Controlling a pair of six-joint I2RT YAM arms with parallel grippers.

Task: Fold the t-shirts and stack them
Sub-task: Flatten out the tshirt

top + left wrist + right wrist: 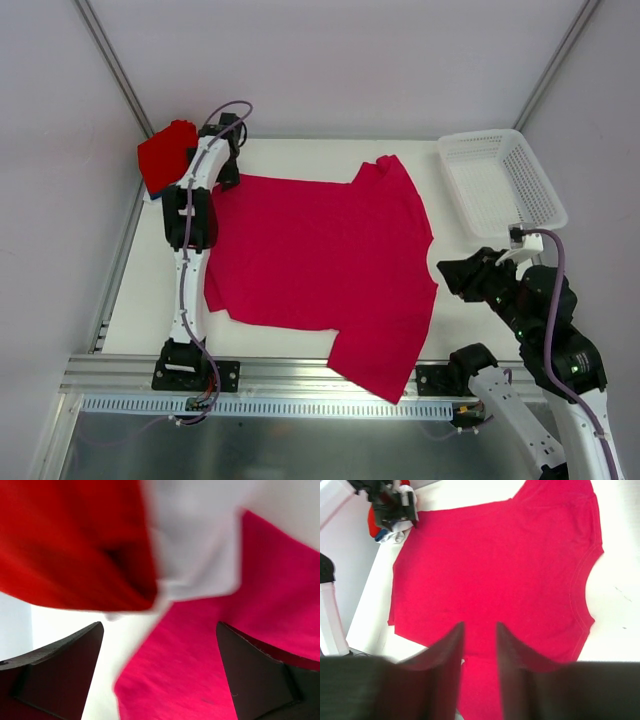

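Note:
A crimson-pink t-shirt [320,265] lies spread flat on the white table, with one sleeve hanging over the near edge. It also shows in the right wrist view [495,565]. A folded bright red shirt [167,155] tops a stack at the far left, with blue and white cloth showing under it. My left gripper [228,182] is open and empty, low over the pink shirt's far left corner [225,655], beside the red shirt [75,540] and white shirt [195,540]. My right gripper [455,272] hovers beside the shirt's right edge, its fingers [452,645] narrowly apart and holding nothing.
A white plastic mesh basket [500,185] stands at the far right of the table. The left arm [190,230] stretches along the table's left side. A metal rail [300,375] runs along the near edge. Grey walls close in the back and sides.

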